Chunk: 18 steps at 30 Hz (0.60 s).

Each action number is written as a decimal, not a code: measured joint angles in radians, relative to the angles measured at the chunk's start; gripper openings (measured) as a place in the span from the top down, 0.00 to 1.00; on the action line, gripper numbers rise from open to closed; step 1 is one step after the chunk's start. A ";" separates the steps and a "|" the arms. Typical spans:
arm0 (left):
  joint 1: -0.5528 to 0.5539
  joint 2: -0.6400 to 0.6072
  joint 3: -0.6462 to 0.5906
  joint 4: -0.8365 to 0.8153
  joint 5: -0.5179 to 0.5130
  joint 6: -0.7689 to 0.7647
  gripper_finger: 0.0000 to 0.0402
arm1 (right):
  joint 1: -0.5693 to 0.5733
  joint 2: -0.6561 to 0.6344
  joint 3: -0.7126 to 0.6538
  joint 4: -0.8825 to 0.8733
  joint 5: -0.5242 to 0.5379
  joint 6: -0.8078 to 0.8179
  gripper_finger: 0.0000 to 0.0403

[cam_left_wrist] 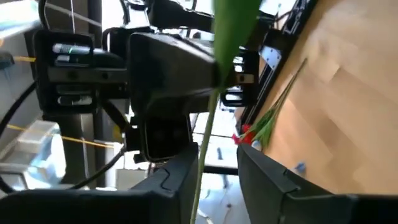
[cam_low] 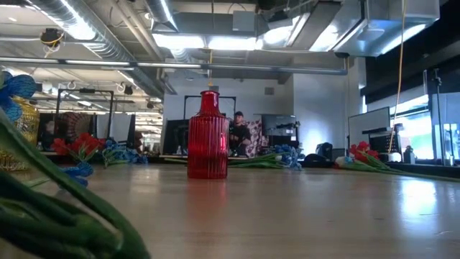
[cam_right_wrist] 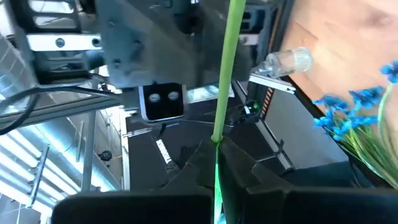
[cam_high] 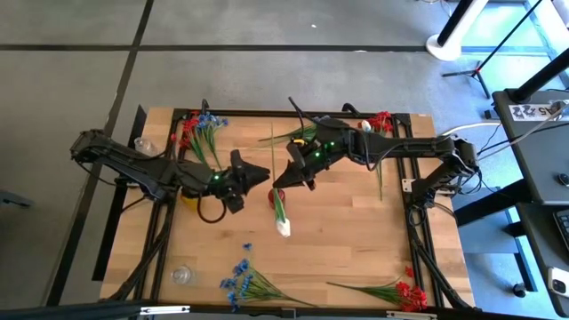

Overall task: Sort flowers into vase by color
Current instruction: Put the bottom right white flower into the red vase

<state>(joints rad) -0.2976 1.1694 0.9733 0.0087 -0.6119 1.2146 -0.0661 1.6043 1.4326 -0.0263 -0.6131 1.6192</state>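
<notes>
The red ribbed vase (cam_low: 208, 137) stands empty on the desk (cam_high: 356, 240). My right gripper (cam_high: 286, 177) is clamped on a white tulip's (cam_high: 282, 227) green stem. My left gripper's (cam_high: 258, 175) jaws stand apart just short of that stem.

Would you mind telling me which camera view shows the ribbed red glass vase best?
The low view: the ribbed red glass vase stands upright there, unobstructed, seen whole from neck to base. In the high view it shows as a round red top just below the grippers. Neither wrist view shows it.
</notes>
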 joint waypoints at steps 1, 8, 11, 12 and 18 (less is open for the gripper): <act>0.000 0.000 0.000 0.000 0.000 -0.006 0.71 | 0.000 0.000 0.000 -0.004 0.000 0.000 0.99; 0.057 -0.001 0.000 0.001 0.102 -0.002 0.69 | 0.000 0.000 0.000 -0.005 0.000 0.000 0.99; 0.092 0.011 0.000 0.039 0.164 0.023 0.69 | -0.007 0.007 0.001 0.003 -0.002 0.001 0.99; 0.103 0.020 0.000 0.046 0.170 0.024 0.69 | -0.008 0.010 0.001 0.012 -0.002 0.003 0.99; 0.143 0.087 0.000 0.117 0.206 0.033 0.72 | -0.015 0.011 0.001 0.029 0.001 -0.024 0.99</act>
<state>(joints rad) -0.1541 1.2568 0.9733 0.1257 -0.4057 1.2476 -0.0811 1.6149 1.4338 0.0025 -0.6118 1.5956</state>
